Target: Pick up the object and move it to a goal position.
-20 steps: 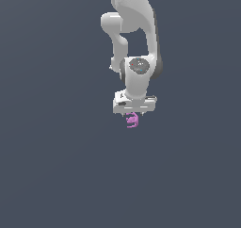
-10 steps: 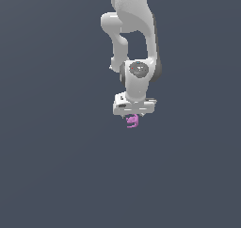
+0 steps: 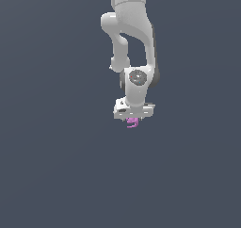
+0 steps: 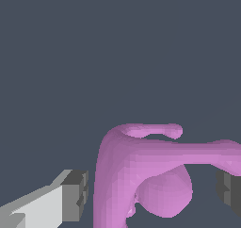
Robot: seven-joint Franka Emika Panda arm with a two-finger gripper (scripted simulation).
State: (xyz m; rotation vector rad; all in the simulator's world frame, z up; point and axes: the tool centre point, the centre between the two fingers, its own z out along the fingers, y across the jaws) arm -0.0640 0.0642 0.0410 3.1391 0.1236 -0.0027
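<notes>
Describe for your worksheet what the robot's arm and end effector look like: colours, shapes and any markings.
The arm is glossy white, built from rounded, tube-like segments. A grey round cap with small red marks sits on the wrist joint. The end effector has a blocky white body, and its white fingers end in dark grey ridged pads. No cables are visible.

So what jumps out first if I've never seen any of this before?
Probably the white arm hanging from the top of the exterior view against a plain grey backdrop. Then the small pink claw-like object just below its gripper; the wrist view shows it large between the two grey-tipped fingers.
</notes>
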